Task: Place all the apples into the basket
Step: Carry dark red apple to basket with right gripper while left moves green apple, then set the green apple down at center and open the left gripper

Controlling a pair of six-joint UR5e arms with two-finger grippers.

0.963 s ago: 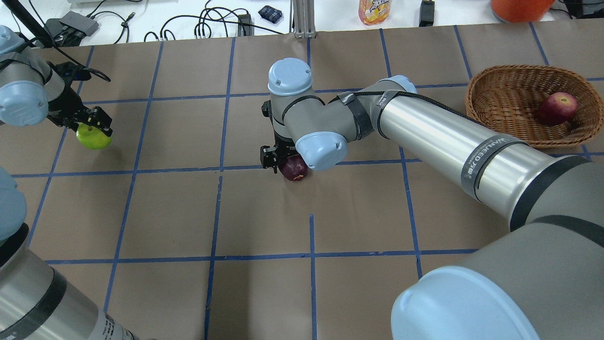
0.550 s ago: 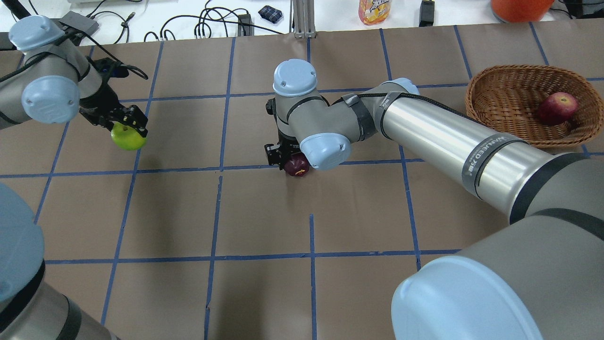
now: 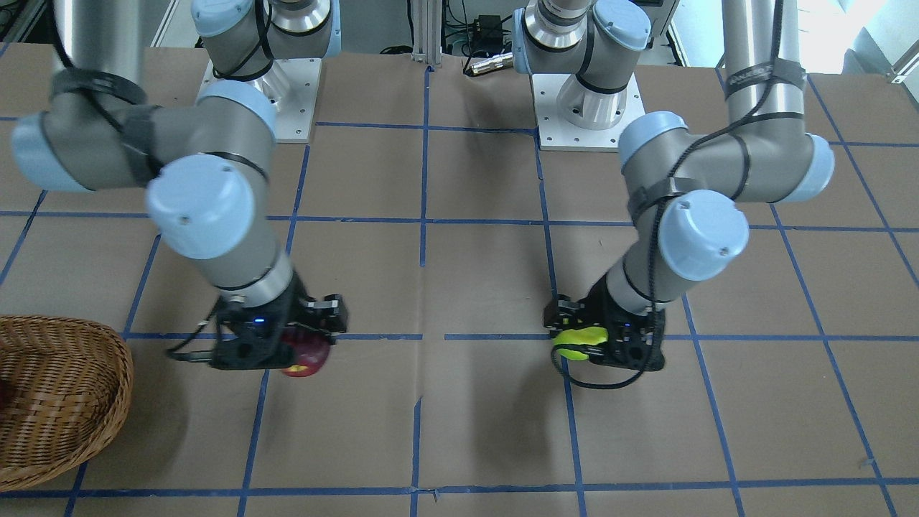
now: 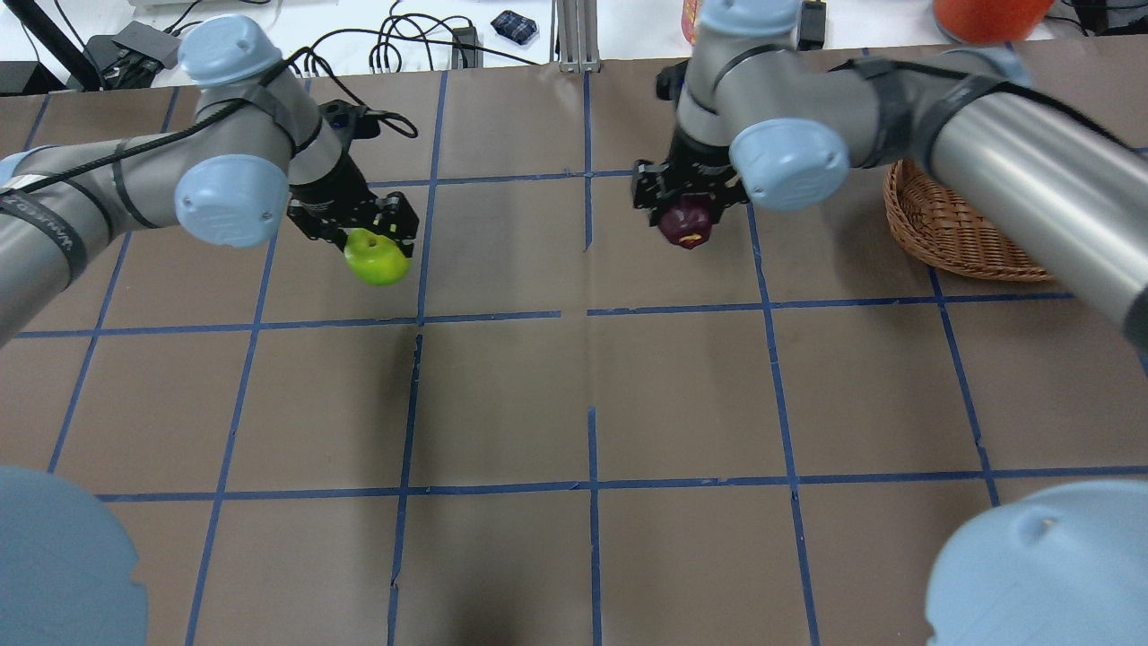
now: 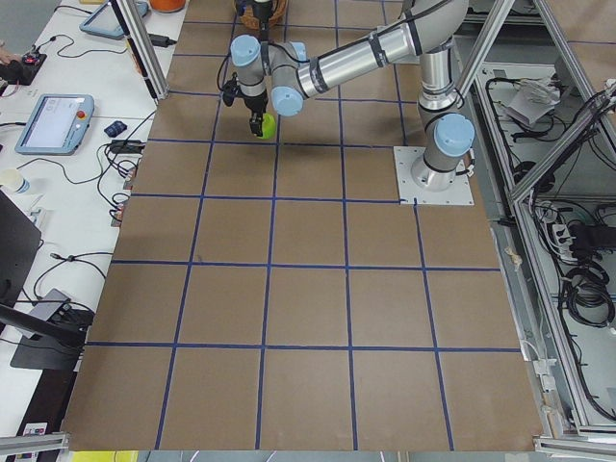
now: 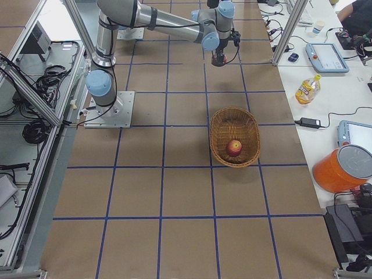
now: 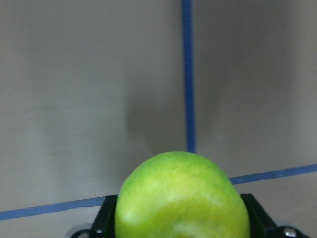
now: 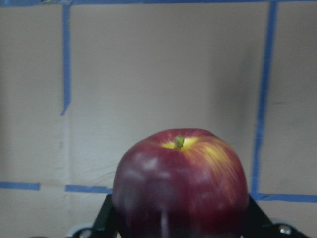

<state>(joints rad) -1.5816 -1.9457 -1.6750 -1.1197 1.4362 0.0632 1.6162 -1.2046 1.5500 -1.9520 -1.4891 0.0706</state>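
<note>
My left gripper (image 4: 375, 244) is shut on the lime green apple (image 4: 378, 262) and holds it above the table, left of centre. The green apple also shows in the left wrist view (image 7: 182, 198) and the front view (image 3: 580, 339). My right gripper (image 4: 686, 208) is shut on the dark maroon apple (image 4: 687, 226), held above the table a short way left of the wicker basket (image 4: 951, 235). The maroon apple fills the right wrist view (image 8: 181, 183). The red apple (image 6: 234, 147) lies inside the basket (image 6: 216, 136); in the overhead view my right arm hides it.
A side table runs along the far edge with cables, a juice bottle (image 6: 306, 88), an orange bucket (image 6: 343, 168) and tablets. An aluminium post (image 4: 574, 36) stands at the far middle edge. Blue tape marks a grid on the brown table.
Both arms swung right in the overhead view. The left carried the green apple toward the table's middle. The right carried the maroon apple farther back and toward the basket.
</note>
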